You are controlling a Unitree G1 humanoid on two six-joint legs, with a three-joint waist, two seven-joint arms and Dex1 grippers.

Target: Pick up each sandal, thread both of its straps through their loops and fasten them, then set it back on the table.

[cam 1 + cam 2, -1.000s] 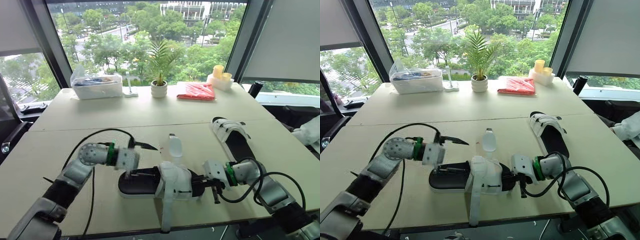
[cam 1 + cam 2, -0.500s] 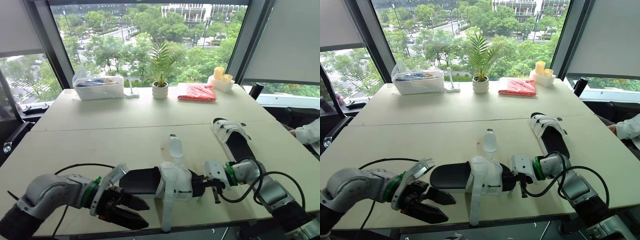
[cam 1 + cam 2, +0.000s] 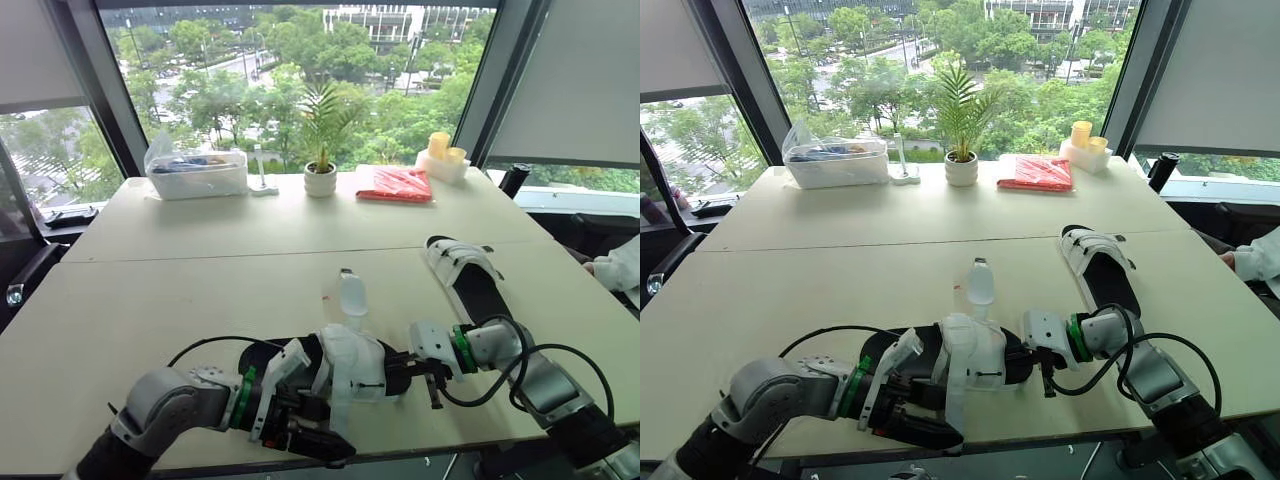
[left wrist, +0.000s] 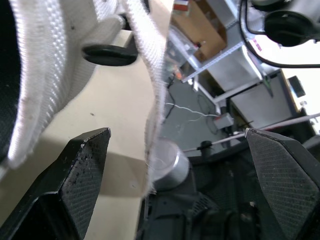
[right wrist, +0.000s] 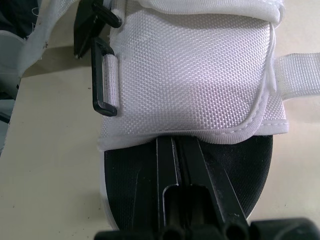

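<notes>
One sandal (image 3: 345, 366) crosswise, toe rightward

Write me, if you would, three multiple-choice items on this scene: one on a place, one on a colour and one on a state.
1. Where does the farther black-soled sandal with white fabric straps lie?
A. on the beige table, on the robot's right side
B. on the window ledge
C. on the floor

2. What colour is the flat packet beside the small potted palm?
A. blue
B. red
C. green

3. How is the left gripper?
A. shut on a strap
B. open, with a hanging white fabric strap between its fingers
C. shut, holding nothing

Answers: 1 A, it rests flat on the tabletop at the right; 2 B, the packet is plainly red; 3 B, the left wrist view shows the fingers wide apart on either side of the strap.
</notes>
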